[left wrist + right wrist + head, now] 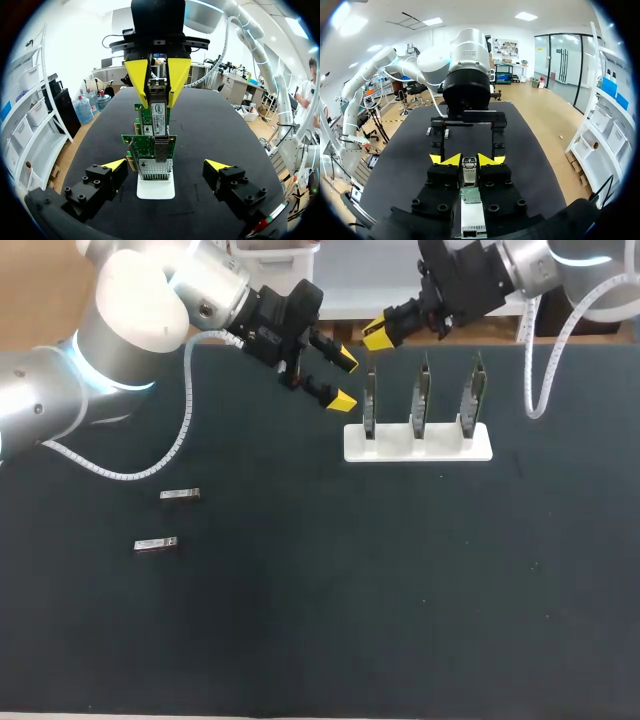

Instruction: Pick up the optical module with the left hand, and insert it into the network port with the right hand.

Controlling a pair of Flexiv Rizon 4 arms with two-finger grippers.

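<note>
Right end effector point(468, 160) clamps the module point(158, 117) over the card point(149, 145) edge; left end effector point(343, 380) stands beside, wide open, empty.

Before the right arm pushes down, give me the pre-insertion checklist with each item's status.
1. Grip on the optical module: ok, the right gripper clamps it from both sides.
2. Module over the network port: cannot tell; it hangs close above the nearest card, depth unclear.
3. Clearance of the left gripper: ok, open, empty, short of the white stand.
4. Stand upright with three cards: ok.
5. Path free of the spare modules: ok, both lie on the table far from the stand.
</note>
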